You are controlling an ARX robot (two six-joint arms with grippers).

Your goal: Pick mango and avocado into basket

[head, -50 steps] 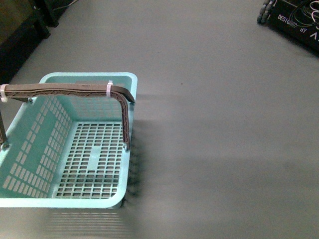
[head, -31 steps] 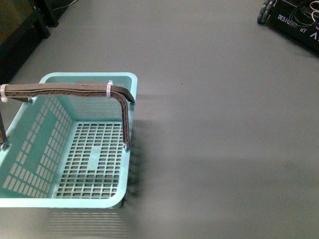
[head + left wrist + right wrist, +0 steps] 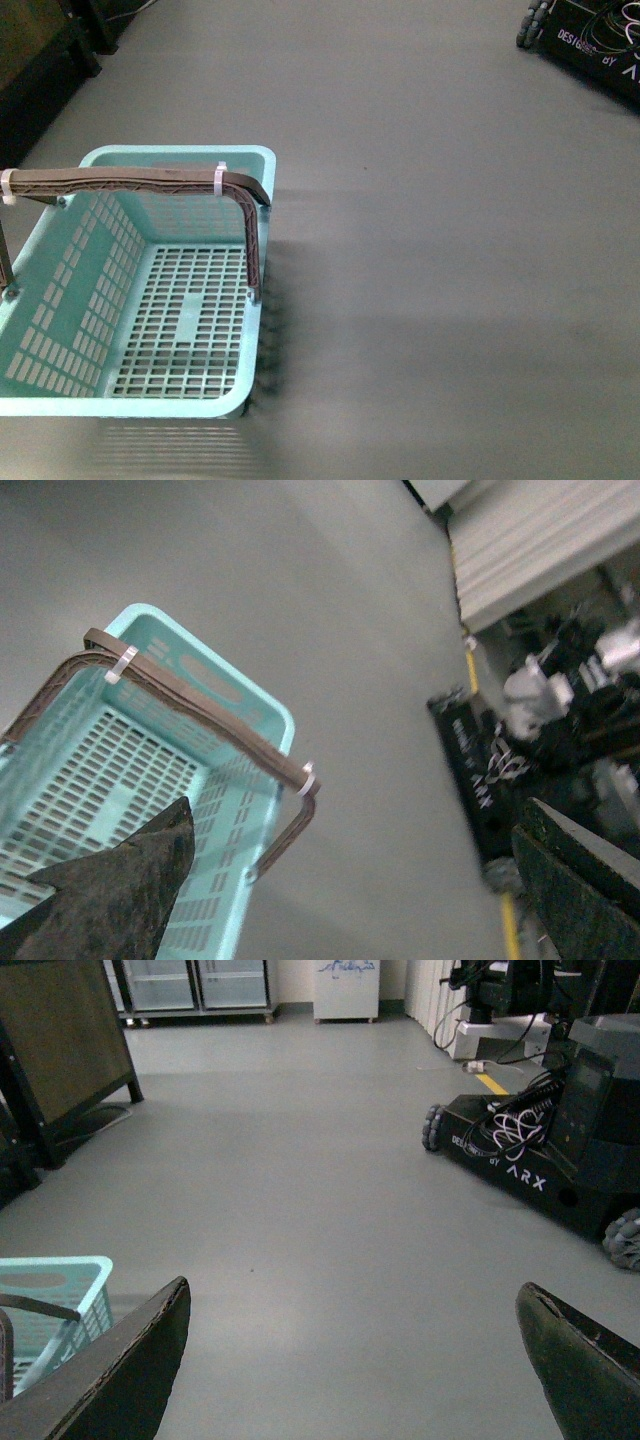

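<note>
Basket sits on the floor, low left in the front view, and is empty. No mango or avocado shows in any view. Both arms' jaws are spread wide, holding nothing. Judgement: nothing done yet, both picks remain.

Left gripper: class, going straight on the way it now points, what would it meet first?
Probably the handle of the basket, near its white-tied corner: the open left gripper points about there. Depth is unclear; slightly to one side, it would miss and meet the grey floor instead.
</note>
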